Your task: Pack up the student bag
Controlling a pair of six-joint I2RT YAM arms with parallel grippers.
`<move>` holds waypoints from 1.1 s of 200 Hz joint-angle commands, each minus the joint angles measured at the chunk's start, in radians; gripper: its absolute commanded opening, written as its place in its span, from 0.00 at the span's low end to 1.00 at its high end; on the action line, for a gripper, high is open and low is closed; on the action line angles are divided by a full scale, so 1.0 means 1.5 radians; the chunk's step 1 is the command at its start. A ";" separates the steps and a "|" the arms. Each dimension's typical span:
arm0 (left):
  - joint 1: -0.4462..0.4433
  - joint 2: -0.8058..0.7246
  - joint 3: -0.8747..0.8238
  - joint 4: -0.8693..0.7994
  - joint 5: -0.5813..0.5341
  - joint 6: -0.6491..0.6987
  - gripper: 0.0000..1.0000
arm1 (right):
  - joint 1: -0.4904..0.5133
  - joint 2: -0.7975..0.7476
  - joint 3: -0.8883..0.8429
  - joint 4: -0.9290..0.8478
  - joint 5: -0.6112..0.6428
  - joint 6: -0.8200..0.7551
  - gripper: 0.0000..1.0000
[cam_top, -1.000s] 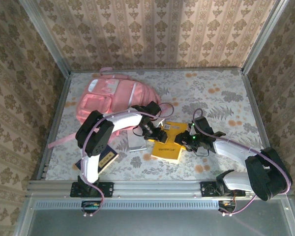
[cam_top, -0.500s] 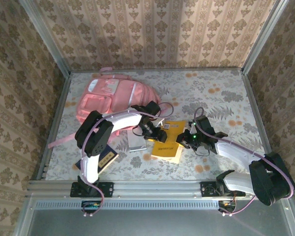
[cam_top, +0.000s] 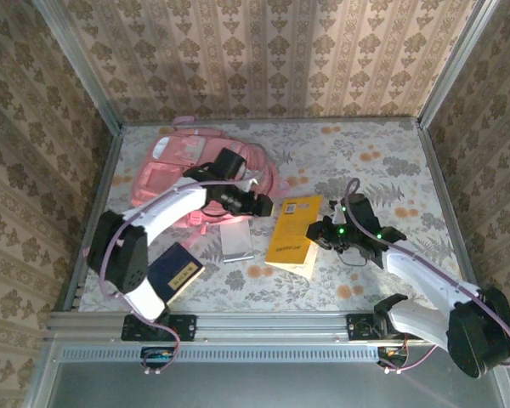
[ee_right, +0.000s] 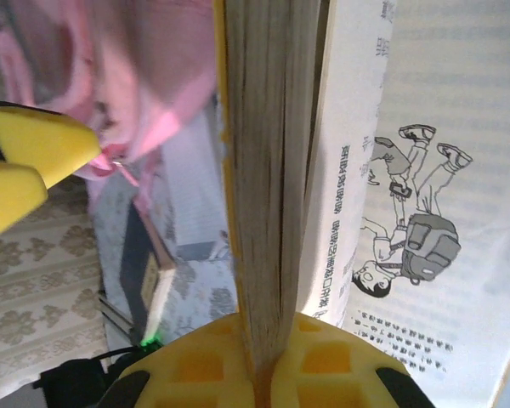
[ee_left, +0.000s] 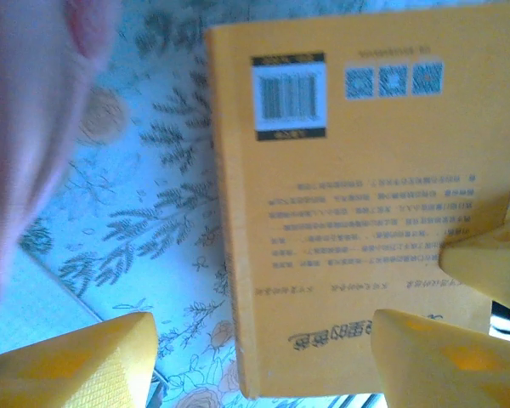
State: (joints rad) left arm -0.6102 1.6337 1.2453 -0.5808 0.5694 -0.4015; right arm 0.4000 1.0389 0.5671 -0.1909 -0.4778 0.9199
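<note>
bright even light from above, soft faint shadows; both wrist views hazy, bluish, blurred at close range

Here's the table (cam_top: 382,153): a flat top dressed in a pale cloth printed with grey leaves and orange blossoms, fenced by a metal frame. At the far left, the large pink fabric backpack (cam_top: 174,166) sprawls on it, lighter front pockets facing up. Just near of the bag, left of centre, a small flat pale-grey rectangular pad (cam_top: 236,240) lies on the cloth. Right beside that, at centre, is the yellow paperback book (cam_top: 291,225), back cover and barcode up; whether it sits fully flat, can't tell. Down at the near left corner, a dark blue book with a gold label (cam_top: 177,274) rests at a slant.
</note>
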 commanded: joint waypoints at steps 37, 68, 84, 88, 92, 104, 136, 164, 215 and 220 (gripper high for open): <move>0.054 -0.053 -0.083 0.136 0.172 -0.099 0.73 | -0.008 -0.062 0.044 0.132 -0.088 0.017 0.00; 0.063 -0.060 -0.117 0.239 0.232 -0.161 0.75 | -0.008 -0.072 0.043 0.199 -0.112 0.042 0.00; 0.062 -0.059 -0.127 0.281 0.256 -0.187 0.75 | -0.007 -0.079 0.043 0.221 -0.116 0.048 0.00; 0.062 -0.058 -0.132 0.297 0.263 -0.197 0.75 | -0.006 -0.081 0.044 0.225 -0.115 0.049 0.00; 0.061 -0.057 -0.136 0.313 0.268 -0.208 0.75 | -0.007 -0.084 0.042 0.229 -0.115 0.050 0.00; 0.059 -0.051 -0.142 0.351 0.285 -0.233 0.75 | -0.007 -0.090 0.039 0.245 -0.116 0.053 0.00; 0.046 -0.049 -0.157 0.465 0.311 -0.312 0.74 | -0.005 -0.093 0.039 0.255 -0.114 0.056 0.00; 0.034 -0.051 -0.156 0.524 0.330 -0.340 0.66 | -0.005 -0.090 0.039 0.253 -0.112 0.052 0.00; 0.030 -0.069 -0.163 0.600 0.348 -0.369 0.31 | -0.006 -0.090 0.036 0.223 -0.093 0.031 0.00; 0.029 -0.070 -0.162 0.605 0.351 -0.370 0.28 | -0.005 -0.089 0.037 0.219 -0.091 0.029 0.00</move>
State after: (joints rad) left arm -0.5533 1.5620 1.0039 0.2047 1.0325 -0.9211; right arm 0.3908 0.9241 0.5865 0.1020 -0.6136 0.9951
